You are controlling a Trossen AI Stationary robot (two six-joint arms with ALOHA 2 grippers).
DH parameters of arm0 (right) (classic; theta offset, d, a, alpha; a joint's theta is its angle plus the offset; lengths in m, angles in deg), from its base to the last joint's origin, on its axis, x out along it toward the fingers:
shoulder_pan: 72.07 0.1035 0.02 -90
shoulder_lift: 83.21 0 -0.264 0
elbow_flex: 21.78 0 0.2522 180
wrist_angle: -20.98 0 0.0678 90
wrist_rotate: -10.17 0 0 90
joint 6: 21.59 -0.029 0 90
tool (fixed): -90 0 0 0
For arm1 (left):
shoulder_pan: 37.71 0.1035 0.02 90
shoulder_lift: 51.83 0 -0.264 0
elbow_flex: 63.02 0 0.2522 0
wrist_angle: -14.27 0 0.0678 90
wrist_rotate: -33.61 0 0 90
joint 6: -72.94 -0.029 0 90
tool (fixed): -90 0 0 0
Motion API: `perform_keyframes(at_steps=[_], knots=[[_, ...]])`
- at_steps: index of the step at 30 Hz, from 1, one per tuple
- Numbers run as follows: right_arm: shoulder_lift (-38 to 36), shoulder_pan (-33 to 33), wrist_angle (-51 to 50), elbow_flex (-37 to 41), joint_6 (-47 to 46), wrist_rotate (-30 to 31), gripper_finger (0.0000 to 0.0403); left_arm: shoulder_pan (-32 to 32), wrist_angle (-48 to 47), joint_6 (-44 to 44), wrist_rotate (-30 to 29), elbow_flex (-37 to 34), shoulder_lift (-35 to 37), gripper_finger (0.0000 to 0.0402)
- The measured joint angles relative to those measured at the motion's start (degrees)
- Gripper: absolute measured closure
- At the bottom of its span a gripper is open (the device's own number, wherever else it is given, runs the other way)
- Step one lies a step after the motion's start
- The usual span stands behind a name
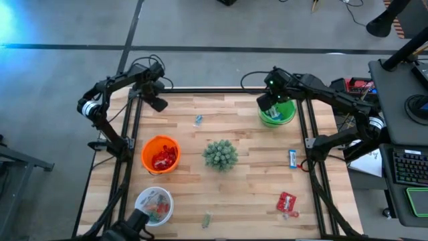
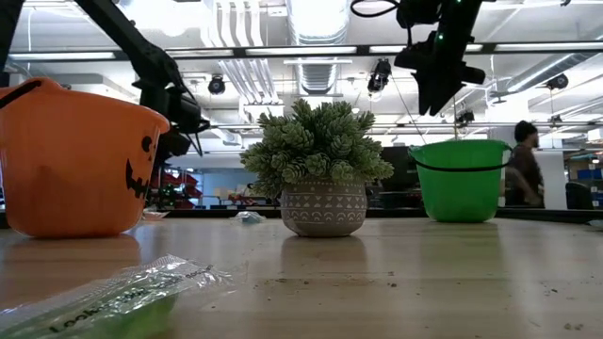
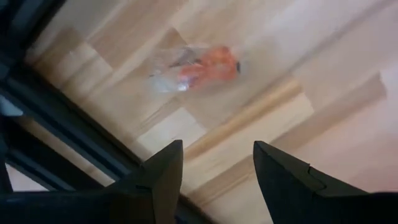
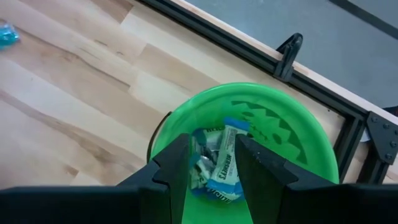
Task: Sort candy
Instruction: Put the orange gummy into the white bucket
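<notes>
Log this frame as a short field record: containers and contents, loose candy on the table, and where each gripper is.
table: wooden top
orange bucket: left side, red candy inside
green bucket: far right, blue-and-white bars inside
white bowl: near left, mixed pieces inside
potted plant: centre
loose candy: red packet near right; blue bar right; teal piece far centre; green piece near centre
left gripper: far left corner, open, over an orange candy in clear wrap
right gripper: above the green bucket, open, nothing held
</notes>
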Motion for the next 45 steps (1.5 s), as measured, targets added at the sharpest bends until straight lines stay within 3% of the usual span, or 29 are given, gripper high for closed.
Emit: perform_keyframes(at_steps=[6, 16, 27, 37, 45], knots=[[0.0, 1.0, 0.0, 0.0, 0.0, 0.0, 0.0282, -0.2, -0.9, -6.8, -0.2, -0.1, 0.2, 0.0223], [0.0, 1.1, 0.0, 0.0, -0.6, 0.0, 0.0282, -0.2, -0.5, 0.9, -0.2, -1.4, 0.2, 0.0223], [0.0, 1.1, 0.3, 0.0, -0.7, 0.0, 0.0282, -0.2, 3.3, 1.6, -0.2, -2.1, -1.3, 0.0223], [0.0, 1.1, 0.3, 0.0, -2.2, 0.0, 0.0282, -0.2, 6.2, 11.1, 0.1, -2.2, -3.5, 0.0223], [0.0, 1.7, 0.3, 0.0, -2.2, 0.0, 0.0282, -0.2, 6.2, 11.7, 1.3, -2.2, -3.6, 0.0223]])
